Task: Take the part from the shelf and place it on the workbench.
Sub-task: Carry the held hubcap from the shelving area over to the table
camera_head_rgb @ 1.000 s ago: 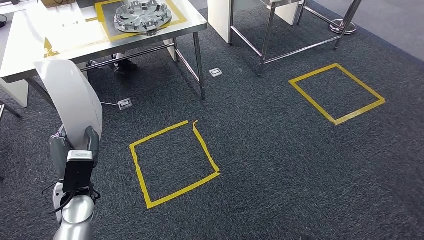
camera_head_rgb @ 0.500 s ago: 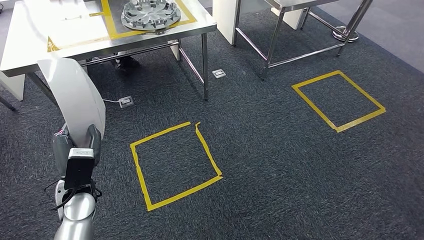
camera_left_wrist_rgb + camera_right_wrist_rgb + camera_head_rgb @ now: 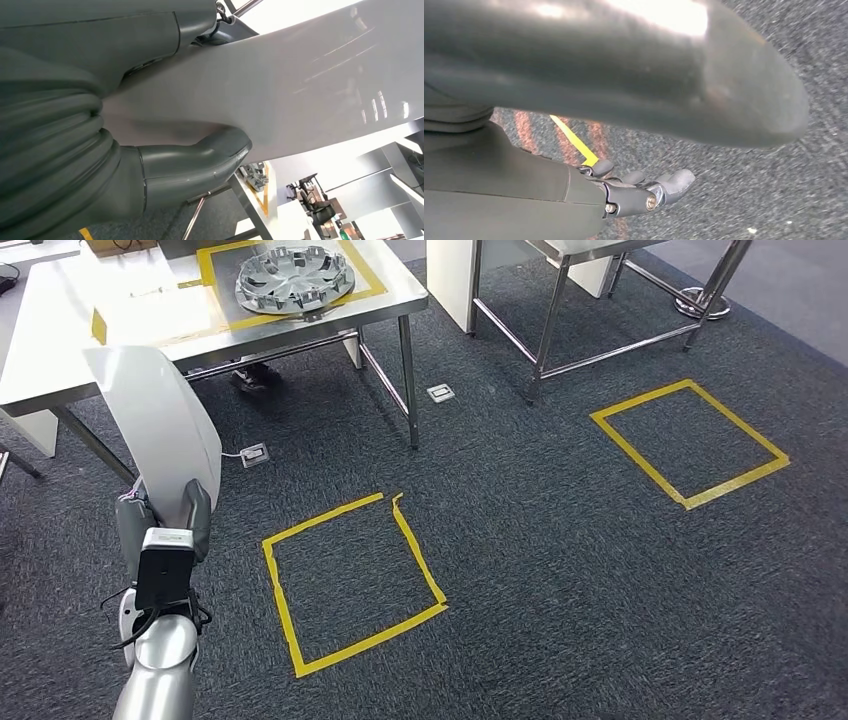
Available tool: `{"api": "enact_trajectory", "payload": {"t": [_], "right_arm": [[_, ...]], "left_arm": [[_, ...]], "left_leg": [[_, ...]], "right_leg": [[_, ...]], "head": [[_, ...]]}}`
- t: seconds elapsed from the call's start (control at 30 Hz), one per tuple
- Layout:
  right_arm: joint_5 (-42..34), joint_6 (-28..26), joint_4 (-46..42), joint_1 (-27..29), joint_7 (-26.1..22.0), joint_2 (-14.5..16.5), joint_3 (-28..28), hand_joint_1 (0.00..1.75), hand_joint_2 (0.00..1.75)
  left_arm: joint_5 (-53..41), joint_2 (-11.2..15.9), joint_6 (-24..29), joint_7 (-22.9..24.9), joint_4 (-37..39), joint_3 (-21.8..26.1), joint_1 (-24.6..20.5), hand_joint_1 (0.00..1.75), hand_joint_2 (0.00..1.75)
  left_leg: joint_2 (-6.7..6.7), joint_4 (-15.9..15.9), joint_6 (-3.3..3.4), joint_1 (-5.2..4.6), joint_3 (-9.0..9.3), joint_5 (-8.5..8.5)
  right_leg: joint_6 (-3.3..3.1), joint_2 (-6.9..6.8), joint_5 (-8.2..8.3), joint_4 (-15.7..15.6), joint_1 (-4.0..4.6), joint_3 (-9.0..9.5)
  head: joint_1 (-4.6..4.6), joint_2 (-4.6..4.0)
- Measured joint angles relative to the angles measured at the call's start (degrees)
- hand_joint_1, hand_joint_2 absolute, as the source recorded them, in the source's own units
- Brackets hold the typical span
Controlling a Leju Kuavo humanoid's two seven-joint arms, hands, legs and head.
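Observation:
My left hand (image 3: 165, 525) grips a white curved panel part (image 3: 160, 430), which stands up in front of my left arm over the carpet. Close up in the left wrist view, the part (image 3: 300, 90) lies between the thick thumb (image 3: 200, 160) and the fingers of that hand (image 3: 100, 165). The metal workbench (image 3: 60, 350) stands ahead at the far left, with a yellow taped frame and a silver hubcap (image 3: 295, 280) on it. In the right wrist view my right hand (image 3: 634, 192) hangs over the carpet with its fingers loosely apart, holding nothing.
Two yellow tape squares mark the dark carpet, one near the middle (image 3: 350, 580) and one at the right (image 3: 690, 440). A second metal table frame (image 3: 560, 300) stands at the back. Floor sockets (image 3: 440, 392) and a shoe (image 3: 250, 375) lie by the workbench legs.
The whole picture has shifted a little, so the camera has moved; the workbench and tape squares sit slightly lower and to the right. The left hand still holds the part.

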Motion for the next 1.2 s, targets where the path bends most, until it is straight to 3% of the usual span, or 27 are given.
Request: {"api": "enact_trajectory", "payload": {"t": [0.03,0.07,0.1,0.17,0.23,0.27,0.37,0.43,0.53,0.57,0.6,0.63,0.7,0.73,0.8,0.87,0.93,0.97,1.07,1.1,1.13,1.2], "right_arm": [[0.0,0.0,0.0,0.0,0.0,0.0,0.0,0.00,0.00],[0.0,0.0,0.0,0.0,0.0,0.0,0.0,0.00,0.00],[0.0,0.0,0.0,0.1,0.1,0.0,0.0,0.00,0.00],[0.0,0.0,0.0,0.1,0.1,0.0,0.0,0.00,0.00],[0.0,0.0,0.0,0.0,0.1,0.0,0.0,0.00,0.00],[-0.1,0.0,0.0,0.0,0.1,0.0,0.0,0.00,0.00],[-0.2,0.0,0.0,-0.1,0.1,0.0,0.0,0.00,0.00],[-0.2,0.0,0.0,-0.3,0.4,0.0,0.0,0.00,0.00],[0.0,0.1,0.0,-0.4,0.9,0.0,0.0,0.00,0.00],[0.2,0.1,0.0,-0.3,0.9,0.0,0.0,0.00,0.00],[0.3,0.1,0.0,-0.2,0.9,0.0,0.0,0.00,0.00],[0.3,0.1,0.0,-0.1,0.9,0.0,0.0,0.00,0.00],[0.4,0.1,0.0,0.1,0.8,0.0,0.0,0.00,0.00],[0.4,0.1,0.0,0.2,0.8,0.0,0.0,0.00,0.00],[0.5,0.0,0.0,0.4,0.7,0.0,0.0,0.00,0.00],[0.5,0.0,0.0,0.4,0.7,0.0,0.0,0.00,0.00],[0.6,0.0,0.0,0.3,0.7,0.1,0.0,0.00,0.00],[0.7,0.0,0.0,0.2,0.6,0.1,0.1,0.00,0.00],[0.9,0.0,0.0,0.0,0.7,0.1,0.1,0.00,0.00],[0.9,0.0,0.0,0.1,0.7,0.1,0.1,0.00,0.00],[0.9,0.0,0.0,0.1,0.7,0.1,0.1,0.00,0.00],[0.9,0.1,0.0,0.2,0.8,0.1,0.1,0.00,0.00]], "left_arm": [[0.0,0.0,0.0,0.0,0.2,0.0,0.0,1.75,1.75],[0.1,0.0,0.0,0.0,0.3,0.0,0.1,1.75,1.75],[0.1,0.0,0.0,0.1,0.4,0.0,0.1,1.75,1.75],[0.2,0.1,0.0,0.1,0.6,0.0,0.0,1.75,1.75],[0.2,0.2,0.0,0.0,0.6,0.0,-0.1,1.75,1.75],[0.2,0.2,0.0,0.0,0.7,0.0,-0.1,1.75,1.75],[0.3,0.1,0.0,0.0,0.7,0.0,-0.1,1.75,1.75],[0.3,0.0,0.0,0.0,0.7,-0.1,-0.3,1.75,1.75],[0.3,0.0,0.0,0.0,0.8,-0.1,-0.6,1.75,1.75],[0.3,0.0,0.0,0.0,0.8,-0.2,-0.6,1.75,1.75],[0.2,0.0,0.0,0.0,0.8,-0.2,-0.6,1.75,1.75],[0.2,0.0,0.0,0.0,0.9,-0.2,-0.5,1.75,1.75],[0.1,0.0,0.0,0.0,0.9,-0.2,-0.6,1.75,1.75],[0.1,0.0,0.0,0.0,0.9,-0.2,-0.6,1.75,1.75],[0.1,0.0,0.1,-0.1,1.0,-0.3,-0.6,1.75,1.75],[0.1,0.1,0.2,-0.2,1.0,-0.4,-0.4,1.75,1.75],[0.1,0.1,0.2,-0.3,1.0,-0.4,-0.5,1.75,1.75],[0.1,0.2,0.2,-0.4,1.0,-0.4,-0.6,1.75,1.75],[0.1,0.3,0.2,-0.3,1.2,-0.4,-0.5,1.75,1.75],[0.1,0.3,0.2,-0.3,1.3,-0.4,-0.4,1.75,1.75],[0.1,0.3,0.2,-0.3,1.3,-0.4,-0.4,1.75,1.75],[0.1,0.3,0.2,-0.3,1.4,-0.4,-0.4,1.75,1.75]], "left_leg": [[0.04,3.4,-0.11,0.05,-2.22,-0.77],[0.07,5.2,-0.17,0.08,-3.79,-0.52],[0.14,4.7,-0.16,0.11,-4.22,1.04],[0.36,-1.9,0.05,0.15,-2.34,6.37],[0.55,-8.5,0.59,-0.01,0.42,9.29],[0.57,-10.0,0.98,-0.11,1.10,9.41],[0.28,-10.4,2.26,-0.07,1.74,8.46],[0.19,-10.7,2.99,0.13,2.53,8.07],[0.17,-10.8,3.52,0.01,3.36,7.17],[0.08,-10.8,3.54,-0.05,3.74,6.80],[-0.08,-10.8,3.49,-0.11,4.24,6.38],[-0.34,-10.8,3.38,-0.14,4.88,5.94],[-0.85,-10.8,3.06,-0.20,6.21,5.04],[-1.15,-10.8,2.81,-0.18,6.51,4.68],[-1.76,-10.6,2.15,-0.10,6.60,4.40],[-2.25,-10.2,1.42,-0.08,6.79,4.43],[-1.63,-7.7,0.96,-0.18,6.09,3.75],[-1.07,-5.3,0.80,-0.16,4.75,2.79],[-0.09,3.4,0.10,-0.03,-1.48,-0.32],[0.06,3.9,-0.07,0.02,-2.62,0.24],[0.25,2.3,-0.13,0.05,-2.63,2.09],[1.23,-5.0,0.13,-0.03,-0.41,7.24]], "right_leg": [[-0.05,0.02,-0.39,0.0,0.00,0.41],[-0.01,0.05,-0.82,0.0,0.00,0.89],[0.08,0.10,-1.28,0.0,-0.02,1.46],[0.43,0.19,-2.38,0.0,-0.07,2.75],[1.13,0.27,-3.49,0.1,0.14,3.59],[1.50,0.28,-3.83,0.1,0.26,3.81],[2.30,0.25,-4.05,0.4,0.29,4.42],[2.75,0.22,-4.89,3.9,0.21,2.57],[3.19,0.21,-8.08,14.3,0.22,-4.72],[3.17,0.22,-8.25,16.1,0.24,-6.68],[3.05,0.23,-7.18,15.9,0.27,-7.67],[2.84,0.29,-4.85,13.7,0.30,-7.60],[2.20,1.21,0.69,6.2,0.45,-5.56],[1.88,1.87,1.53,3.4,0.61,-4.66],[1.26,2.63,1.39,1.3,0.95,-3.78],[0.65,1.99,1.81,0.6,0.85,-2.68],[-0.01,1.13,1.77,0.0,0.53,-1.21],[-0.25,0.71,1.58,-0.2,0.47,-0.66],[-0.56,-0.47,0.58,-0.2,0.52,0.28],[-0.52,-0.86,0.19,-0.2,0.53,0.69],[-0.42,-1.17,-0.20,-0.2,0.51,1.16],[-0.08,-1.76,-1.10,-0.2,0.50,2.28]], "head": [[0.01,0.00],[0.01,0.00],[-0.01,0.00],[-0.01,0.00],[0.00,0.00],[0.08,0.00],[0.34,0.00],[0.51,0.00],[0.68,0.00],[0.67,0.00],[0.68,0.00],[0.68,0.00],[0.67,0.00],[0.62,0.00],[0.50,0.00],[0.46,0.00],[0.08,0.00],[-0.11,0.00],[-0.38,0.00],[-0.39,0.00],[-0.41,0.00],[-0.40,0.00]]}}
